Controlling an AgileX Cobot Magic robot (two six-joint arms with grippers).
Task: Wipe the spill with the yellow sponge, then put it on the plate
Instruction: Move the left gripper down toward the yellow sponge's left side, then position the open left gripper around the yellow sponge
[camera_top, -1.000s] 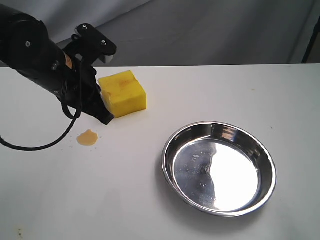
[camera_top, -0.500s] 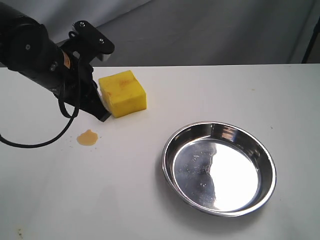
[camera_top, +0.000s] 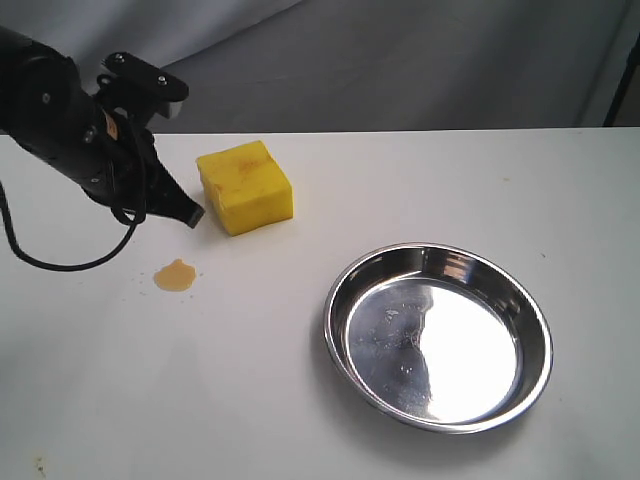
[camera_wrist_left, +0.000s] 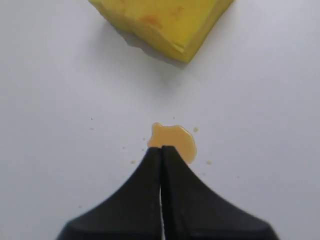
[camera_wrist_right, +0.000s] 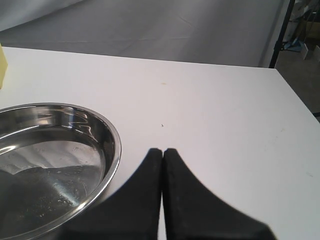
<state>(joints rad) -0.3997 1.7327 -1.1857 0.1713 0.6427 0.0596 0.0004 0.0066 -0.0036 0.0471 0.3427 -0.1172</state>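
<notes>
On the white counter the yellow sponge is set toward the back, the spill lies in front of it to the left, and the plate is well apart on the right. A black cable is looped below the left arm. Since a second ago, the left jaws have been drawn leftward off the sponge's corner; sponge and spill are unmoved. The arm is angled down from the left, its jaws closed on nothing, tips between sponge and spill. The right jaws are closed, empty, beside the plate.
</notes>
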